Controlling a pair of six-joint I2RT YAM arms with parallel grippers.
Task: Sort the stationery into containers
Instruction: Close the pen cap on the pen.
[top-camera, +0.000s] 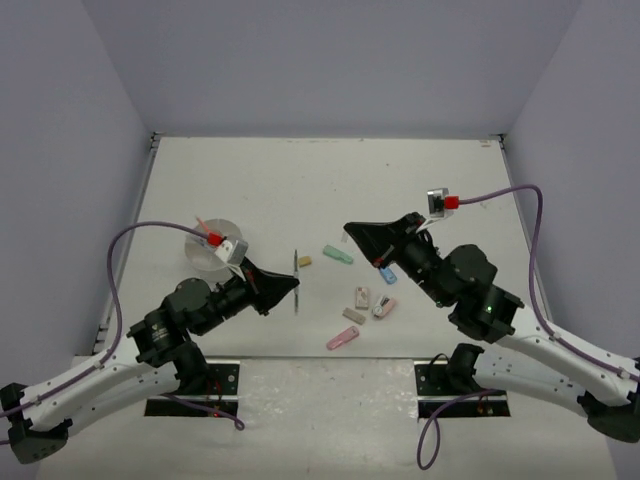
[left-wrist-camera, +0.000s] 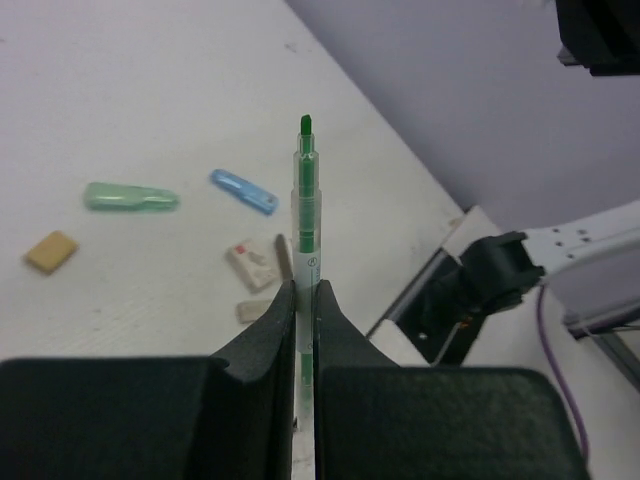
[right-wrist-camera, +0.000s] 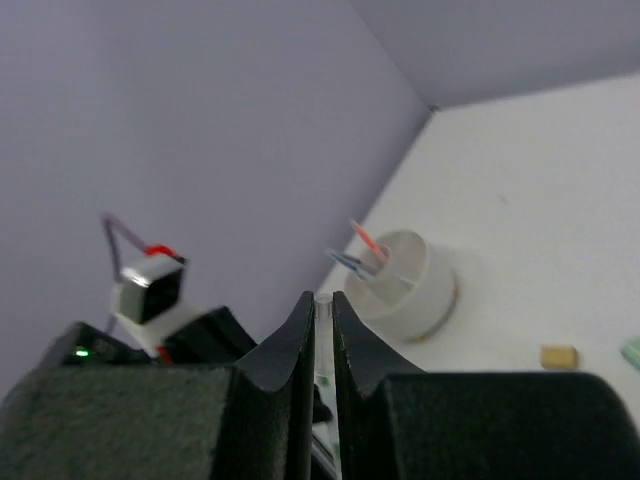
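Reaches the left arm (top-camera: 190, 312) in low from its base, elbow bent, wrist pointing toward the middle. Clamps the left gripper (left-wrist-camera: 303, 292) tight on a green pen (left-wrist-camera: 305, 215). Angles the right arm (top-camera: 470, 285) inward likewise, with the right gripper (top-camera: 350, 232) facing the left one, well apart. Holds those fingers (right-wrist-camera: 295, 330) nearly together, pinching a small clear piece (right-wrist-camera: 322, 298) at the tips.

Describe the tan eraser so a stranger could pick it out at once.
On the white table, look to the middle, where the left claw holds a green pen. The tan eraser lies just right of that pen, with a green marker further right. Unlike the pale blocks nearer the arms, it is plain tan and lies alone.
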